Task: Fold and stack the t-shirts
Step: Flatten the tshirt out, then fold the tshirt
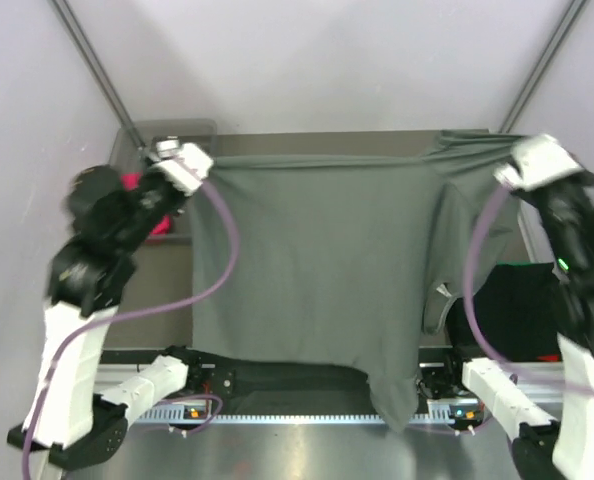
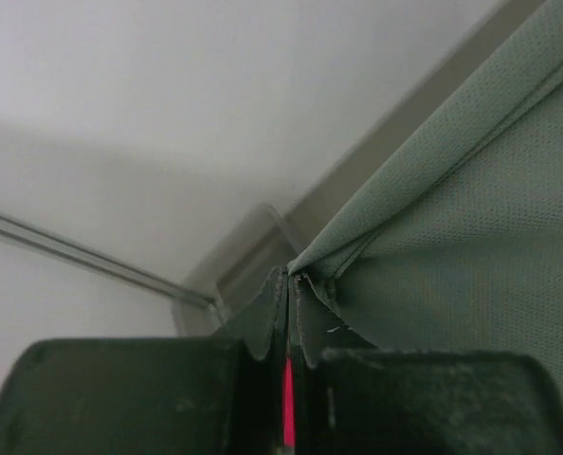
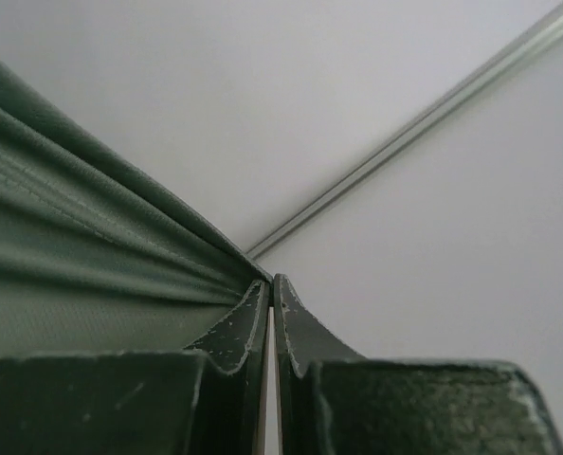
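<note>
The dark grey t-shirt (image 1: 317, 270) hangs stretched between both arms, held high over the table, its lower edge drooping past the near edge. My left gripper (image 1: 199, 172) is shut on its left top corner (image 2: 305, 263). My right gripper (image 1: 504, 172) is shut on its right top corner (image 3: 234, 261), where the cloth bunches into folds. A small white label (image 1: 443, 291) shows on the folded right side. A black folded t-shirt (image 1: 512, 305) lies on the table at the right, partly behind my right arm.
A clear plastic bin (image 1: 152, 135) stands at the back left, also in the left wrist view (image 2: 239, 265), with something red (image 1: 132, 183) beside my left arm. White walls close the space on three sides. The table's near rail (image 1: 277, 405) runs between the arm bases.
</note>
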You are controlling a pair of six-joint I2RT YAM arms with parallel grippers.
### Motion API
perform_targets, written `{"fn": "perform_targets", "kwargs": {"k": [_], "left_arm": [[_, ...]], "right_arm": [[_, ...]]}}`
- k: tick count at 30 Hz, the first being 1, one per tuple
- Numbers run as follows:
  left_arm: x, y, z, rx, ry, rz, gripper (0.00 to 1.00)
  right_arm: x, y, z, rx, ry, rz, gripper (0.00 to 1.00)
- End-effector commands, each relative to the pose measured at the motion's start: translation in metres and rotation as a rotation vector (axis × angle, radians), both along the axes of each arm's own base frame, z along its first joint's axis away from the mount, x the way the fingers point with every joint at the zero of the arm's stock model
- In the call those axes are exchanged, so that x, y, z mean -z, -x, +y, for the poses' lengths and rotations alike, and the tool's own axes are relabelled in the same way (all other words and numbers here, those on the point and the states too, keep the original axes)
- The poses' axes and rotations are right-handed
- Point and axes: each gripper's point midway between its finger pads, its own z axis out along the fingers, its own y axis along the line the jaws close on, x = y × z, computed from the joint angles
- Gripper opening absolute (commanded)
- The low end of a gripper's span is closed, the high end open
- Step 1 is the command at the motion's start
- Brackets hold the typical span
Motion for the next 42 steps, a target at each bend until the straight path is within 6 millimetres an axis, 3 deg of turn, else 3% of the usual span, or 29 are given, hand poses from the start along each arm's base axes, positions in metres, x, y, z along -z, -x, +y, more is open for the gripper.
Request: {"fn": "perform_targets", "kwargs": {"k": [1, 3, 4, 5, 6, 7, 8, 10, 11, 12, 13, 14, 15, 16, 17, 18, 19, 20, 21, 22, 23, 24, 26, 28, 29, 30, 34, 42], "left_arm": [[0.079, -0.051, 0.002, -0.079, -0.126, 0.16, 0.03], [0.135, -0.083, 0.003, -0.123, -0.215, 0.225, 0.04], [0.155, -0.093, 0.002, -0.135, -0.228, 0.248, 0.04], [0.2, -0.108, 0.001, -0.14, -0.275, 0.323, 0.05], [0.218, -0.118, 0.001, -0.145, -0.287, 0.344, 0.06], [0.228, -0.132, -0.003, -0.145, -0.284, 0.336, 0.06], [0.264, -0.148, -0.005, -0.147, -0.297, 0.419, 0.07], [0.293, -0.17, -0.009, -0.152, -0.284, 0.488, 0.07], [0.316, -0.189, -0.015, -0.158, -0.292, 0.54, 0.07], [0.326, -0.2, -0.016, -0.169, -0.292, 0.562, 0.06], [0.334, -0.21, -0.017, -0.182, -0.297, 0.58, 0.06], [0.351, -0.23, -0.02, -0.204, -0.287, 0.611, 0.05], [0.357, -0.241, -0.021, -0.214, -0.284, 0.617, 0.04], [0.363, -0.25, -0.02, -0.227, -0.277, 0.621, 0.04], [0.374, -0.268, -0.02, -0.241, -0.278, 0.613, 0.04], [0.378, -0.275, -0.021, -0.246, -0.279, 0.611, 0.04], [0.382, -0.283, -0.021, -0.255, -0.281, 0.604, 0.04], [0.391, -0.295, -0.023, -0.263, -0.282, 0.603, 0.04], [0.394, -0.302, -0.022, -0.276, -0.285, 0.599, 0.04], [0.398, -0.308, -0.023, -0.286, -0.277, 0.598, 0.04], [0.406, -0.318, -0.023, -0.301, -0.272, 0.598, 0.04], [0.404, -0.327, -0.021, -0.325, -0.26, 0.572, 0.05], [0.41, -0.342, -0.022, -0.349, -0.243, 0.547, 0.05], [0.405, -0.36, -0.017, -0.386, -0.231, 0.487, 0.05], [0.41, -0.37, -0.02, -0.39, -0.228, 0.47, 0.05], [0.41, -0.376, -0.021, -0.393, -0.226, 0.456, 0.05], [0.409, -0.407, -0.022, -0.429, -0.2, 0.345, 0.05], [0.382, -0.439, -0.035, -0.393, -0.163, 0.213, 0.09]], "right_arm": [[0.077, -0.085, -0.007, 0.081, 0.082, 0.195, 0.0], [0.147, -0.123, 0.0, 0.054, 0.1, 0.366, 0.0], [0.171, -0.134, 0.001, 0.054, 0.104, 0.422, 0.0], [0.206, -0.153, 0.002, 0.054, 0.116, 0.508, 0.0], [0.237, -0.162, 0.002, 0.054, 0.122, 0.572, 0.0], [0.254, -0.17, 0.001, 0.057, 0.117, 0.612, 0.0], [0.289, -0.185, 0.002, 0.056, 0.118, 0.698, 0.0], [0.31, -0.206, 0.003, 0.063, 0.108, 0.732, 0.0], [0.339, -0.22, 0.003, 0.071, 0.107, 0.799, 0.0], [0.332, -0.237, 0.002, 0.081, 0.09, 0.775, 0.0], [0.339, -0.249, 0.001, 0.091, 0.063, 0.788, 0.0], [0.367, -0.264, 0.001, 0.098, 0.058, 0.849, 0.0], [0.355, -0.283, 0.001, 0.104, 0.043, 0.813, 0.0], [0.359, -0.294, 0.0, 0.115, 0.026, 0.817, 0.0], [0.384, -0.306, -0.001, 0.126, 0.024, 0.859, 0.0], [0.373, -0.324, -0.002, 0.134, 0.011, 0.817, 0.0], [0.377, -0.332, -0.003, 0.143, -0.004, 0.817, 0.0], [0.4, -0.343, -0.004, 0.15, -0.008, 0.851, 0.0], [0.391, -0.358, -0.005, 0.153, -0.022, 0.818, 0.0], [0.396, -0.366, -0.004, 0.158, -0.047, 0.822, 0.0], [0.42, -0.373, -0.004, 0.163, -0.054, 0.857, 0.0], [0.411, -0.386, -0.004, 0.169, -0.067, 0.827, 0.0], [0.423, -0.404, -0.004, 0.187, -0.1, 0.82, 0.0], [0.431, -0.414, -0.004, 0.198, -0.127, 0.815, 0.0], [0.444, -0.418, -0.005, 0.213, -0.129, 0.826, 0.0], [0.438, -0.427, -0.007, 0.218, -0.141, 0.794, 0.0], [0.453, -0.444, -0.009, 0.235, -0.16, 0.785, 0.0], [0.43, -0.462, -0.012, 0.22, -0.115, 0.708, 0.0]]}}
